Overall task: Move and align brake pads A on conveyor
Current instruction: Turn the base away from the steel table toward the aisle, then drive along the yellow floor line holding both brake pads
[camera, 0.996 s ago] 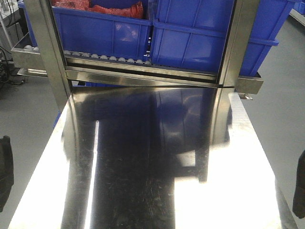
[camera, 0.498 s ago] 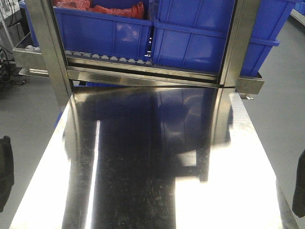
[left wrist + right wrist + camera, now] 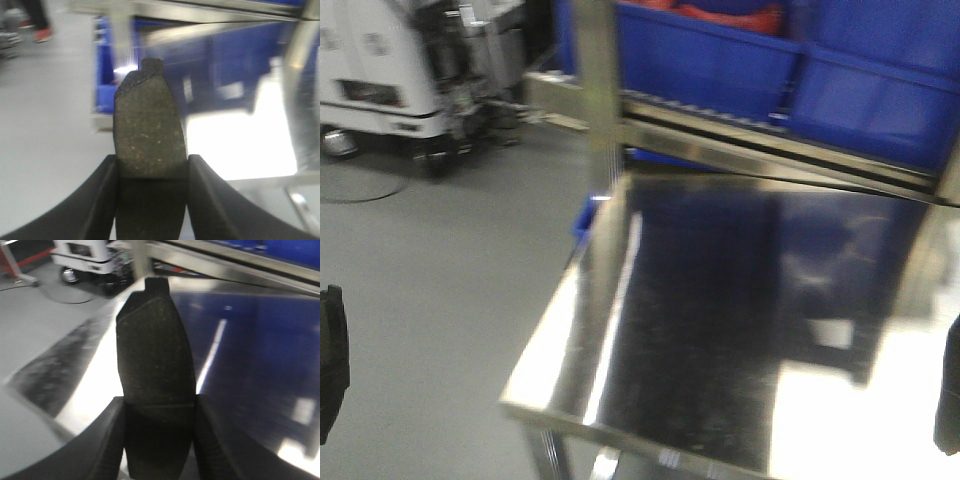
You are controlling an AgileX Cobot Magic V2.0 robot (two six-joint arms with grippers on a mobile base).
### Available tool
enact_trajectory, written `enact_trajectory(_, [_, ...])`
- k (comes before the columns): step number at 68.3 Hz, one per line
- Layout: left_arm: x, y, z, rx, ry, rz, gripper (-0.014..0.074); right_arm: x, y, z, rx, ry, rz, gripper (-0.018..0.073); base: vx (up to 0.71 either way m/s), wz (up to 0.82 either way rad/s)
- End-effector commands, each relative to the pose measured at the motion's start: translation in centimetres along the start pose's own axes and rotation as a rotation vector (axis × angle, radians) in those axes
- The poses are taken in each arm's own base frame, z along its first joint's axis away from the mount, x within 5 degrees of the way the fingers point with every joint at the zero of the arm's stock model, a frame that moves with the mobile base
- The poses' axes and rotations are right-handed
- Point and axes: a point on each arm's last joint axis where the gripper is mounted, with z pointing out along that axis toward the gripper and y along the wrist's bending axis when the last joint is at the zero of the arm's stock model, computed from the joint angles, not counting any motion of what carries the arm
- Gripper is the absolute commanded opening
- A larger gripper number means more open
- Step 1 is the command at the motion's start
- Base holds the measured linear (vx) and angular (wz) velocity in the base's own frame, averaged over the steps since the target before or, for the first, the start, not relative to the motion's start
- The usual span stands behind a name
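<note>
Clenching one brake pad each mid-frame, left pincer (image 3: pixel 151 165) w/ left pad (image 3: pixel 149 120) & right pincer (image 3: pixel 159 410) w/ right pad (image 3: pixel 152 335) hang well above the tabletop (image 3: pixel 700 330); conveyor unseen, so a jolt en route could twist pads off-line.

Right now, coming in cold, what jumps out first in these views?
The left brake pad fills the left wrist view, pinched in the left gripper; the right brake pad likewise in the right gripper. Ahead lies the mirror-like steel table, with blue bins behind it.
</note>
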Motion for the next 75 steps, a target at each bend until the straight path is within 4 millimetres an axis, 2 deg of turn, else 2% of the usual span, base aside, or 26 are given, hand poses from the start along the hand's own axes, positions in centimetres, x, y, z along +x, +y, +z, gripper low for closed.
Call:
enact_trajectory(1, [-1.66, -0.19, -0.40, 0.017, -0.118, 0.001, -0.0006, -1.70, 0.09, -0.36, -0.002, -0.118, -0.007, -0.0004, -0.16, 1.00])
enact_trajectory(75, [-1.60, -0.18, -0.39, 0.016, -0.111, 0.001, -0.0006, -1.70, 0.09, -0.36, -0.002, -0.118, -0.007, -0.0004, -0.20, 0.86])
